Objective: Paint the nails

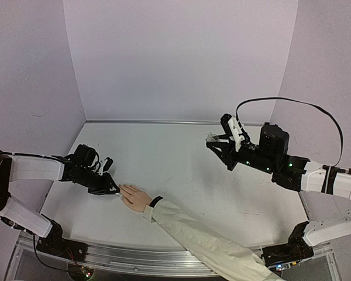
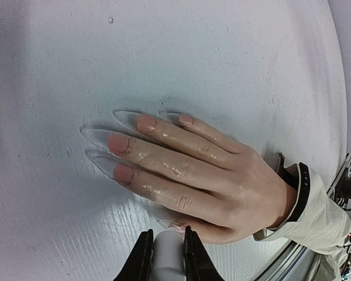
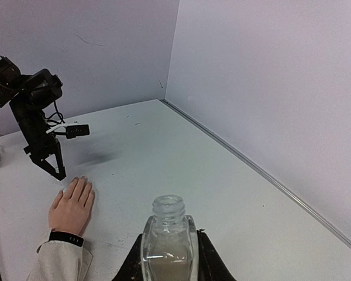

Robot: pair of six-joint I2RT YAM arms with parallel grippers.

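So, nails (image 2: 118,142): long and pointed, pink near the finger and clear like glass toward the tip. Four show well in the left wrist view.
Place: on the hand (image 1: 136,198), which rests palm down on the table (image 1: 181,152) near its front edge, fingers pointing toward the left arm.
Handling, I think: thin, stiff and smooth, so a brush can slip off. The long clear tips look easy to crack or lift if pressed.
Where to hold: not on the nails at all, in my opinion. Only the brush should touch them, lightly, from the pink base toward the tip. The hand lies loose, so a hard push may slide it.
Thumb (image 2: 193,229): its nail is mostly hidden, just in front of the white handle.
Left gripper (image 2: 165,241): jaws pinching a white handle (image 2: 167,260), probably the brush, though I cannot see its tip. It hangs low at the thumb side.
Right gripper (image 3: 167,257): jaws clamped around an open glass bottle (image 3: 167,228), upright, with brownish liquid low inside. It is well apart from the hand, raised over the right of the table.
Wristband (image 2: 301,187): black, between the hand and the cream sleeve (image 1: 205,240).
Step, as I judge: work at the thumb nail. Whether the others carry fresh paint I cannot tell.
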